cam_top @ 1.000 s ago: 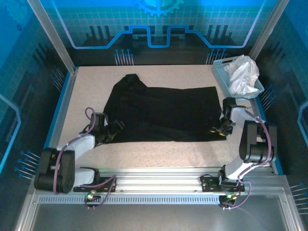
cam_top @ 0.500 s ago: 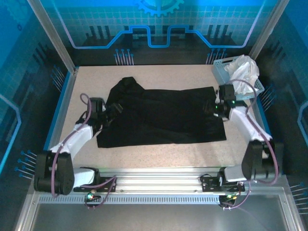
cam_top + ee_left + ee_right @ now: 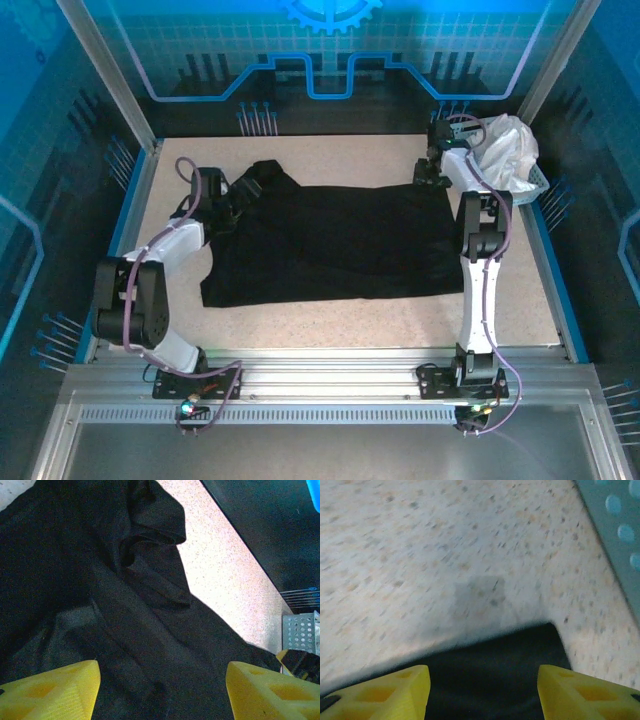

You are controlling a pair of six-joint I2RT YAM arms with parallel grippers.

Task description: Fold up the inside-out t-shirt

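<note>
The inside-out t-shirt (image 3: 330,240) lies flat across the middle of the surface (image 3: 350,320), its near hem fairly straight. Your left gripper (image 3: 238,195) hovers over the bunched sleeve (image 3: 268,172) at the shirt's far left, fingers spread wide, nothing held. Your right gripper (image 3: 430,172) is over the far right corner, also spread wide and empty. Drop low and pinch cloth at both far points (the sleeve is lumpy, so catch every layer). Then draw both toward you evenly so the edges meet. At the far right, the basket (image 3: 538,182) holds a white cloth (image 3: 505,150); keep clear of it.
</note>
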